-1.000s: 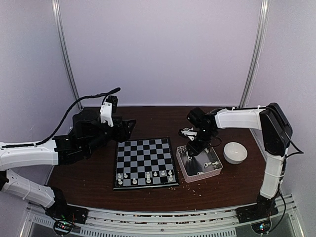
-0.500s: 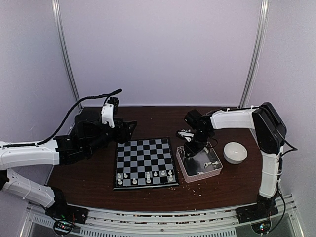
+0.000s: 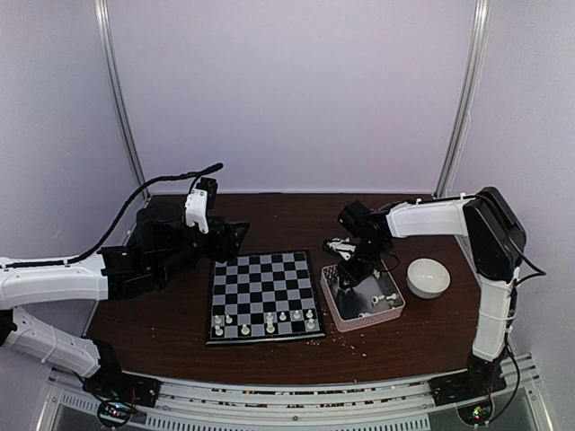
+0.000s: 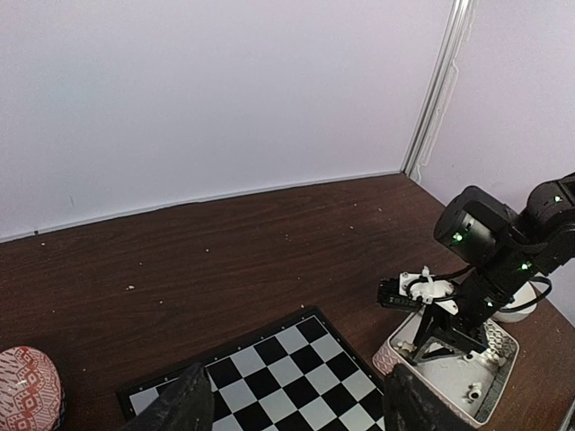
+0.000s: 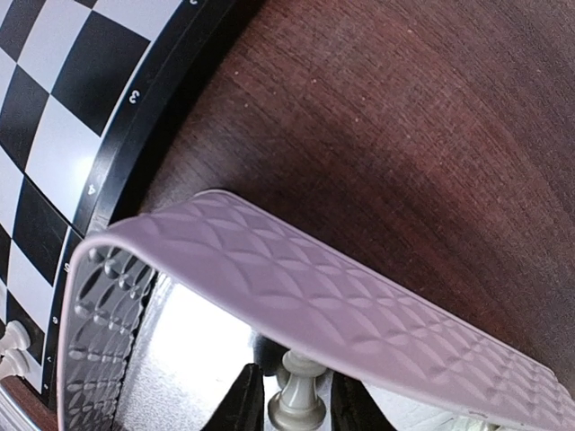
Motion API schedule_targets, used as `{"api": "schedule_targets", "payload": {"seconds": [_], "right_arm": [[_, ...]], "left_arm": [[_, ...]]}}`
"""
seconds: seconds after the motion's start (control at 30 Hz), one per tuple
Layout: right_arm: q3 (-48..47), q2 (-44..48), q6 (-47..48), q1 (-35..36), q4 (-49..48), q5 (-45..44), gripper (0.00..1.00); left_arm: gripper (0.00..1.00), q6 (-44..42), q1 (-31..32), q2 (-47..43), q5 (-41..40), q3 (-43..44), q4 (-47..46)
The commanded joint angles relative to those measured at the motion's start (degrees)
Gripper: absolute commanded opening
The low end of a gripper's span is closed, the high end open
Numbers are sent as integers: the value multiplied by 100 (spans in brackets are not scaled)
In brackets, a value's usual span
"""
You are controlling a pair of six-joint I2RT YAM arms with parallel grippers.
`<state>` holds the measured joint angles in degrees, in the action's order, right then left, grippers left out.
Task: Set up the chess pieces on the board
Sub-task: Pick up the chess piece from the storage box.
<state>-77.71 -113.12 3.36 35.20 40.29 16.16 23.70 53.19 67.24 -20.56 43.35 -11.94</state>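
Note:
The board [image 3: 262,294] lies mid-table, with several white chess pieces [image 3: 269,319] standing on its two near rows. It also shows in the left wrist view [image 4: 287,368]. More pieces [image 3: 388,296] lie in the pink tray [image 3: 334,310] to its right. My right gripper [image 3: 352,269] reaches down into the tray's far left corner. In the right wrist view its fingers [image 5: 244,404] stand close on both sides of one white chess piece [image 5: 295,417], whose top is hidden behind the tray wall [image 5: 296,287]. My left gripper [image 3: 235,232] hovers open and empty past the board's far left corner.
A white bowl [image 3: 428,277] stands right of the tray. Pale crumbs [image 3: 355,339] are scattered on the brown table in front of the tray. A red patterned object [image 4: 27,388] sits at the left edge of the left wrist view. Walls enclose the back and sides.
My right gripper has shifted slightly within the tray's far left corner. The left arm and the pieces on the board have not moved.

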Motion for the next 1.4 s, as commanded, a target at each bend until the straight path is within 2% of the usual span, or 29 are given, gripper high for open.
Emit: {"api": "schedule_targets", "payload": {"seconds": [0.0, 0.33, 0.63, 0.73, 0.83, 0.9, 1.1, 1.23, 1.37], "right_arm": [[156, 137, 97, -33, 138, -226, 26], [248, 189, 248, -40, 188, -628, 29], [-49, -138, 318, -39, 157, -554, 14], [-13, -77, 375, -56, 89, -559, 7], [120, 232, 460, -171, 52, -345, 5], [304, 589, 529, -277, -10, -125, 5], [937, 1919, 1295, -409, -233, 1427, 6], [1104, 2456, 1570, -407, -254, 2264, 8], [1124, 2742, 1796, -338, -138, 2822, 8]], "left_arm": [[66, -65, -37, 20, 69, 46, -146], [66, -127, -37, 36, 74, 33, -202], [66, -141, -37, 92, 149, 44, -269], [66, -292, -37, 62, 167, 33, -243], [68, -622, -37, 105, 371, 86, -234], [70, -894, -68, 202, 745, 217, -192], [67, -972, -643, 798, 3052, 537, -472], [63, -812, -753, 1484, 4625, 986, -905], [59, -163, -757, 2414, 6466, 1709, -1391]]}}
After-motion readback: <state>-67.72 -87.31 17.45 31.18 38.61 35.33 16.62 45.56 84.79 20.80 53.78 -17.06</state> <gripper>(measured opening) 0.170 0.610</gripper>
